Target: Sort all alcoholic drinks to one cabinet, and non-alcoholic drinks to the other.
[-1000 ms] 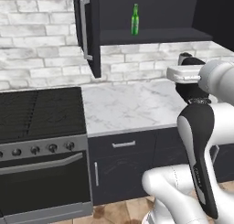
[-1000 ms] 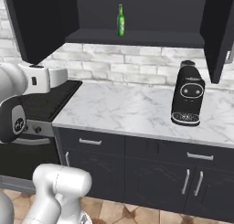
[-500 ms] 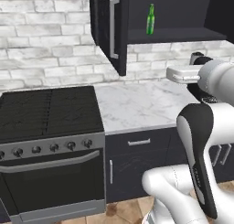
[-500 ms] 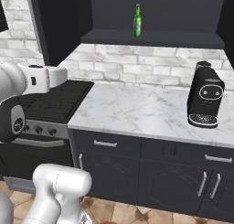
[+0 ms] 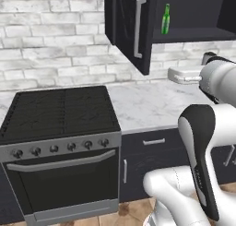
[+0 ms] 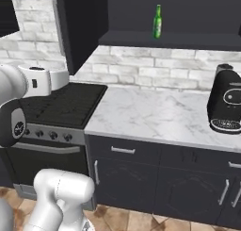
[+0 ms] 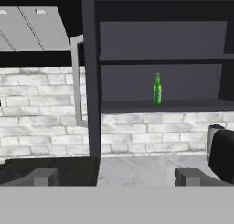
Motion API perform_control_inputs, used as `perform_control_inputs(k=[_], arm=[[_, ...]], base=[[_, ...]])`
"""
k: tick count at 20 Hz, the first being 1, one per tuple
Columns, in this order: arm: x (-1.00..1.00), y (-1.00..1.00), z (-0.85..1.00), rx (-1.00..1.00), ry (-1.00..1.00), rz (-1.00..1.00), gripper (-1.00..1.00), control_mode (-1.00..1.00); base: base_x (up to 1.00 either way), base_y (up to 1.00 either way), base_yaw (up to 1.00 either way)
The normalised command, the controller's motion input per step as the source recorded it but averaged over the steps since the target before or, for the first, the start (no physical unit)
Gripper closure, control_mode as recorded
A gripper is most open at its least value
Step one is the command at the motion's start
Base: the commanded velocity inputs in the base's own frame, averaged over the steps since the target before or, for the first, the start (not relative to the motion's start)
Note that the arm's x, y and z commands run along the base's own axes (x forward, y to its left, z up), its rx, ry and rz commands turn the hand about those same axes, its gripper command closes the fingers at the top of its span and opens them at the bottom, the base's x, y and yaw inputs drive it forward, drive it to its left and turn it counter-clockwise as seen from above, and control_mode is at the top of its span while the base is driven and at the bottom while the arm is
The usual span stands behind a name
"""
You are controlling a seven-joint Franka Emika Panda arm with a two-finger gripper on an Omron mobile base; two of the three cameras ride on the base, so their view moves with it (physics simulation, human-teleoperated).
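Note:
A slim green beer bottle [image 5: 166,19] [image 6: 157,21] [image 7: 157,89], one of the alcoholic drinks, stands upright on the lower shelf of an open dark wall cabinet [image 5: 193,33] [image 6: 169,39] [image 7: 164,106]. The cabinet's door [image 5: 133,31] [image 6: 80,29] hangs open to the left, and its silver bar handle [image 7: 76,81] shows beside it. My gripper [image 7: 116,177] is open and holds nothing. It is level, well short of the cabinet, and faces the bottle from a distance. The non-alcoholic drinks are out of view.
A black stove [image 5: 55,112] [image 6: 66,103] sits left of the marble counter [image 5: 147,105] [image 6: 150,114]. A black coffee machine [image 6: 226,100] [image 7: 223,152] stands on the counter at the right. Dark drawers [image 6: 127,152] run below. Brick wall [image 5: 55,45] behind.
The whole scene has slid rightward in both base views, so the base has moved left. The bottle stays on its shelf, and the gripper stays open.

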Motion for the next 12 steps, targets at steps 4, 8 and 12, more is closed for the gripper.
perform_control_inputs(k=[4, 8, 12], arm=[[0.0, 0.0, 0.0, 0.0, 0.0, 0.0, -1.0, 1.0], [0.0, 0.0, 0.0, 0.0, 0.0, 0.0, -1.0, 1.0], [0.0, 0.0, 0.0, 0.0, 0.0, 0.0, -1.0, 1.0]], base=[[0.0, 0.45, 0.0], [0.0, 0.45, 0.0], [0.0, 0.47, 0.0]])
